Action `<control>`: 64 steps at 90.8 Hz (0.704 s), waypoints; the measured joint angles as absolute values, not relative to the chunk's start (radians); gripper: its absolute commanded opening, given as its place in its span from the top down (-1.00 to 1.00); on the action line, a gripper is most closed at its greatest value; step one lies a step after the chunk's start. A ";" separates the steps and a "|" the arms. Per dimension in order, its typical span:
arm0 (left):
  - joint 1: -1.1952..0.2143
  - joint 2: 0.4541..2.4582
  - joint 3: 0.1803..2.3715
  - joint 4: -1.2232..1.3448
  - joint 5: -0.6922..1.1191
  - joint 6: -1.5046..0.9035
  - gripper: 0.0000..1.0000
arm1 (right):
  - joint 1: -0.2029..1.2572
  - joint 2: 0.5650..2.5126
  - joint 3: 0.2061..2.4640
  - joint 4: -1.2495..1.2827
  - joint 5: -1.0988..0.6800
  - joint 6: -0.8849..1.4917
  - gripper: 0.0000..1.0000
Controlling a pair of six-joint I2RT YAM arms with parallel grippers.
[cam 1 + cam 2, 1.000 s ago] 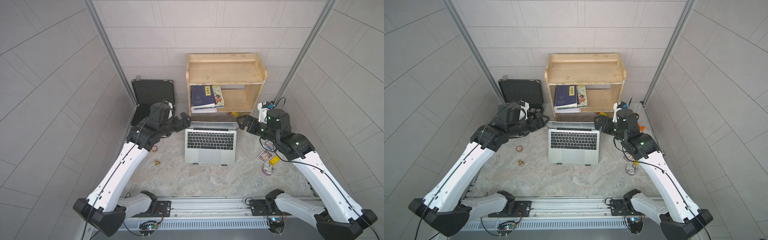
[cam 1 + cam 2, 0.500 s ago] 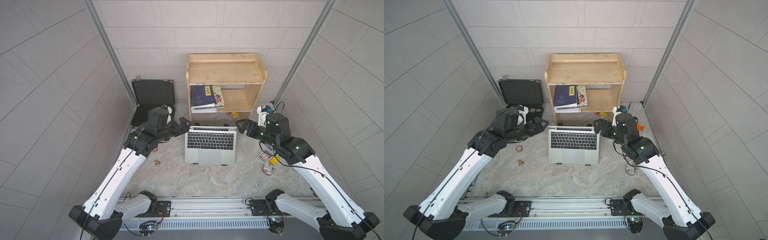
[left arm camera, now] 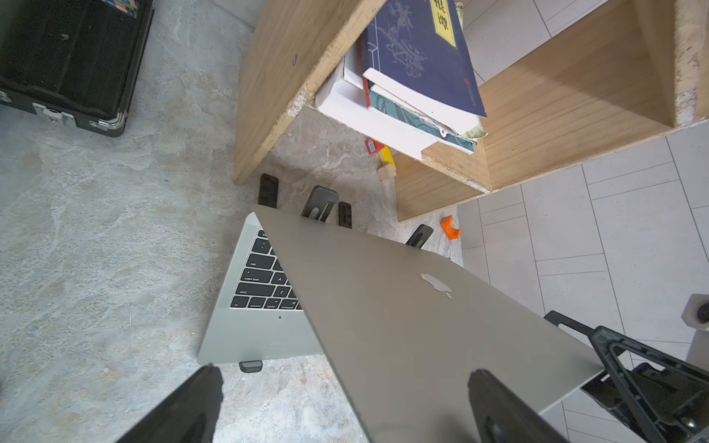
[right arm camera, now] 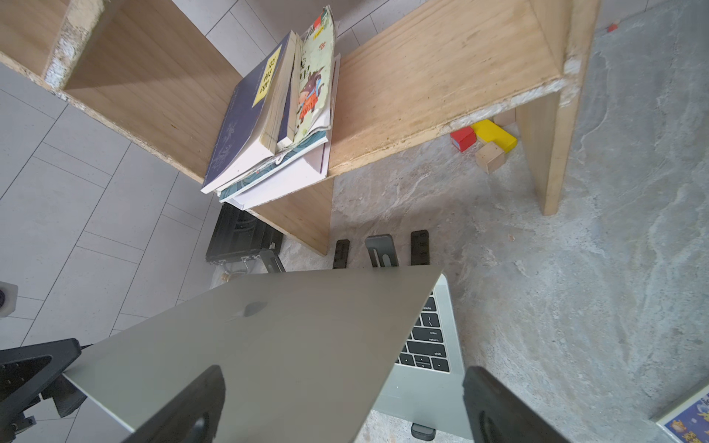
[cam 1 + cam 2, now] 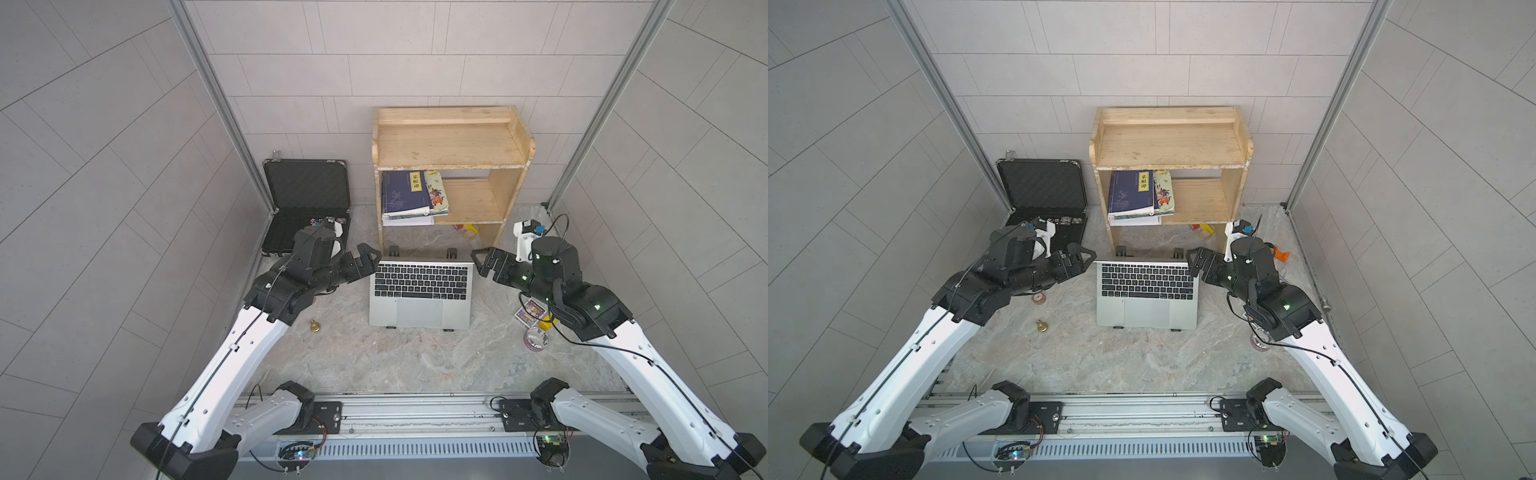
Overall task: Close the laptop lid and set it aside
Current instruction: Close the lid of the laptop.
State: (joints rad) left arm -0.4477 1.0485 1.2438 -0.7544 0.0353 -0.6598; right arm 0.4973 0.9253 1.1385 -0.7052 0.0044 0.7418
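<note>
The silver laptop [image 5: 419, 309] [image 5: 1146, 309] rests on a black stand in the middle of the floor, keyboard showing. The laptop lid [image 5: 424, 262] [image 5: 1142, 262] stands about upright, edge-on in both top views. Its silver back with the apple logo fills the wrist views [image 3: 403, 307] [image 4: 268, 345]. My left gripper [image 5: 370, 259] [image 3: 341, 391] is open at the lid's upper left corner, one finger on each side of its edge. My right gripper [image 5: 482, 262] [image 4: 341, 391] is open the same way at the upper right corner. Neither is shut on the lid.
A wooden shelf [image 5: 449, 145] with books [image 5: 409, 193] stands just behind the laptop, toy blocks [image 5: 467, 228] under it. An open black briefcase [image 5: 307, 191] is at back left. A brass bell [image 5: 315, 326] lies left; cards [image 5: 530, 311] and a roll [image 5: 537, 337] lie right.
Both open grippers have come toward the near side with the lid's top edge between their fingers. The lid has tipped forward from leaning back to about upright.
</note>
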 measured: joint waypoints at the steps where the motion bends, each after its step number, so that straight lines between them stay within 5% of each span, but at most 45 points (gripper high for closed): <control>1: -0.448 1.047 1.241 -0.754 0.035 -0.660 -1.00 | 0.499 0.924 1.137 -0.705 0.005 0.742 -1.00; 64: -0.475 0.969 1.136 -0.758 0.036 -0.682 -1.00 | 0.567 0.826 1.022 -0.710 0.047 0.788 -1.00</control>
State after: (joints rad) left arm -0.4747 0.9691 1.1358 -0.7582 0.0357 -0.6815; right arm 0.5671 0.8261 1.0222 -0.7105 0.0467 0.7879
